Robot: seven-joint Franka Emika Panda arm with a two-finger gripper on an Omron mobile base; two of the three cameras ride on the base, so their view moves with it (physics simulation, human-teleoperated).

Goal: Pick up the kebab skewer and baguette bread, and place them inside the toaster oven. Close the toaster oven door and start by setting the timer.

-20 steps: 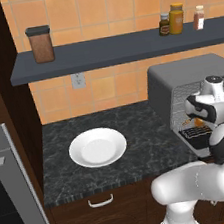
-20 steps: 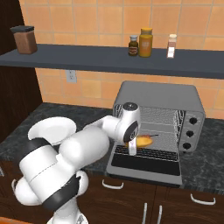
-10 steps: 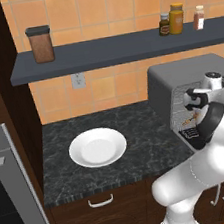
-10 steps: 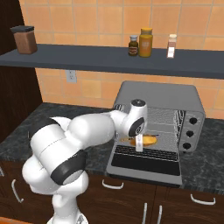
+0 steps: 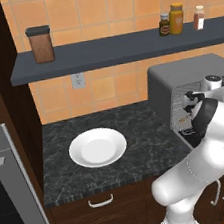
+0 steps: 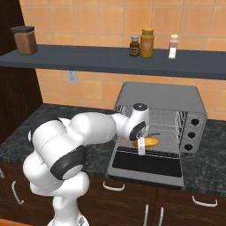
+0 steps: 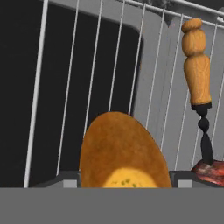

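Golden-orange and oval, the small baguette bread [image 7: 122,153] lies on the wire rack [image 7: 87,65] inside the boxy grey toaster oven [image 6: 161,99], sitting between the tips of the white arm's two-finger gripper [image 6: 141,148], whose fingers flank the loaf; whether they grip it or have let go cannot be told. Just beside the loaf on the same rack rests the kebab skewer [image 7: 199,87], its turned wooden handle leading down a thin dark stem to a red-brown meat chunk. The dark glass toaster oven door [image 6: 148,164] hangs folded down flat in front of the oven. A round white plate [image 5: 98,147] sits on the dark speckled stone counter [image 5: 136,125], well apart from the oven.
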